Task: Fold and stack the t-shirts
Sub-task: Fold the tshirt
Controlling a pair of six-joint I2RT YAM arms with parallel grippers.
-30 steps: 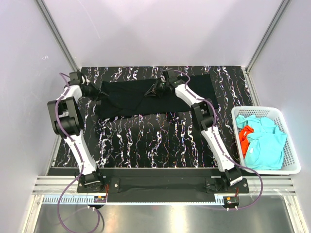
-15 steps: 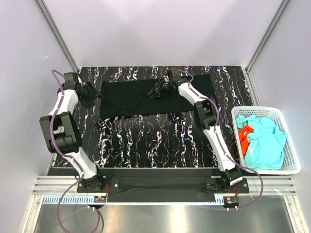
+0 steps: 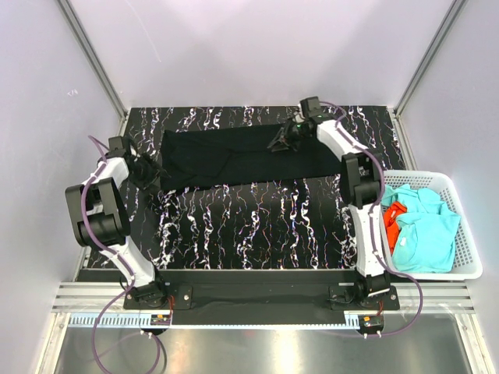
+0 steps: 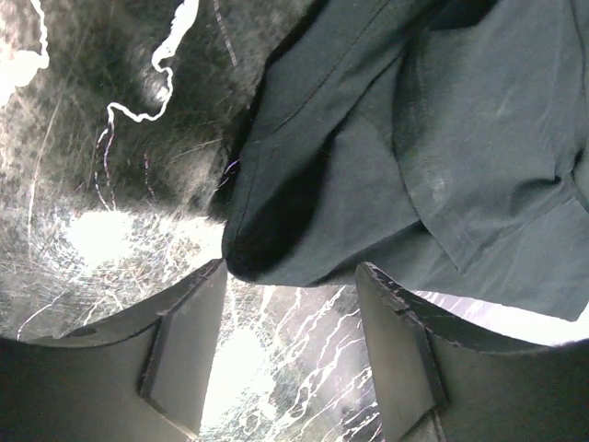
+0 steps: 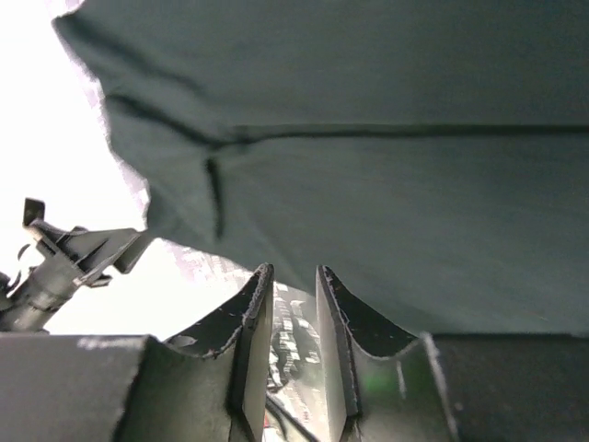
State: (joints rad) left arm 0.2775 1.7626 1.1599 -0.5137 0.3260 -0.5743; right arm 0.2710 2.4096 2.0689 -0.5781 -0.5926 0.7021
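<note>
The large black t-shirt (image 3: 234,156) lies spread out along the back of the table. My left gripper (image 3: 153,173) is at its left end, low over the table. In the left wrist view (image 4: 290,272) it is open and empty, and a folded corner of the black shirt (image 4: 442,138) lies just beyond the fingertips. My right gripper (image 3: 274,146) is over the shirt's right half. In the right wrist view (image 5: 294,276) its jaws stand a narrow gap apart with nothing between them, at the edge of the shirt (image 5: 368,166). Turquoise t-shirts (image 3: 425,234) and an orange-red one (image 3: 392,218) lie in the basket.
The white lattice basket (image 3: 425,176) stands at the table's right edge, beside the right arm. The table top is black with white marbling (image 3: 249,226). Grey walls with metal posts close in the back and sides.
My right arm has swung right and back, and its gripper has moved right along the shirt. My left gripper has moved nearer, down to the shirt's left end. The shirt lies flatter.
</note>
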